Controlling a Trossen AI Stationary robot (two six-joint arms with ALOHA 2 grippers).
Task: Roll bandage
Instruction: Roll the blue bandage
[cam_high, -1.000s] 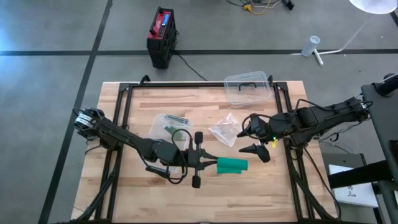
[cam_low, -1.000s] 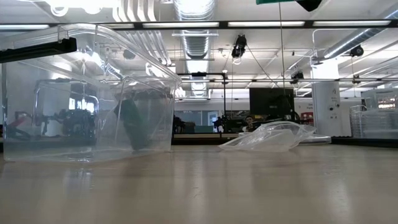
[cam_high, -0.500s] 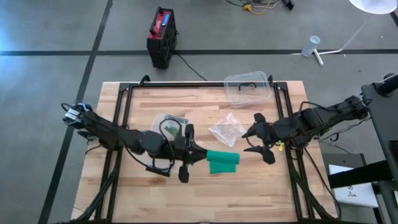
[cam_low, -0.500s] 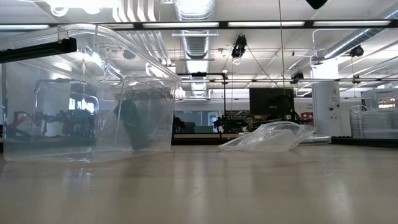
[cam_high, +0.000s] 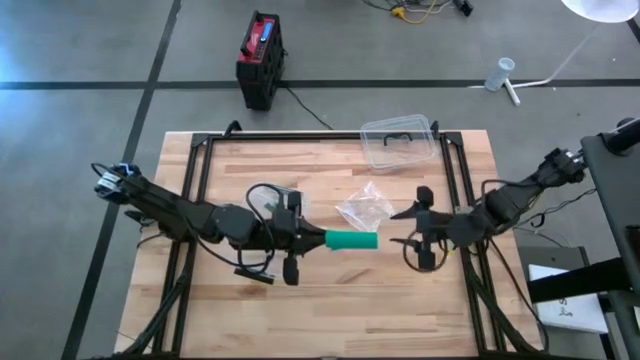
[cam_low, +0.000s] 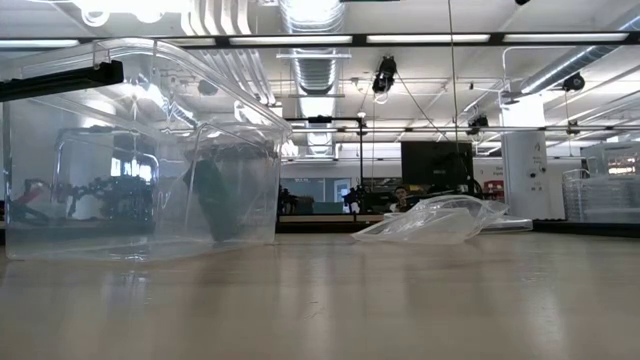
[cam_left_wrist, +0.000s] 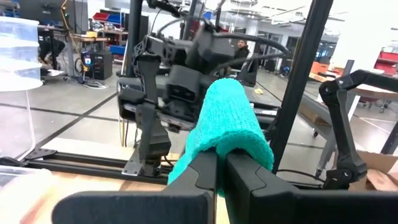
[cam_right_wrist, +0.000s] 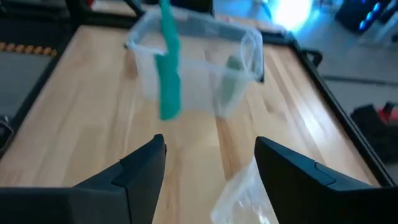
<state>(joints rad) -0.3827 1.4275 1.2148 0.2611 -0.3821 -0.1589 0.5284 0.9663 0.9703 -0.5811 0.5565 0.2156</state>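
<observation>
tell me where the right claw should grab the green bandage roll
Probably the free end of the green knitted bandage roll, which sticks out toward the open right claw. The shut left claw pinches the other end, so come in from the roll's right, fingers straddling its rounded sides.

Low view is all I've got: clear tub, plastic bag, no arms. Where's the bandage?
Observer: In the left gripper, which is shut on the green bandage roll around mid-table.
Operator: Right arm?
Observer: The right gripper is open and holds nothing. It faces the roll's free end, with a gap between them.
Operator: Anything else on the table?
Observer: A clear plastic bag lies by the right gripper.
</observation>
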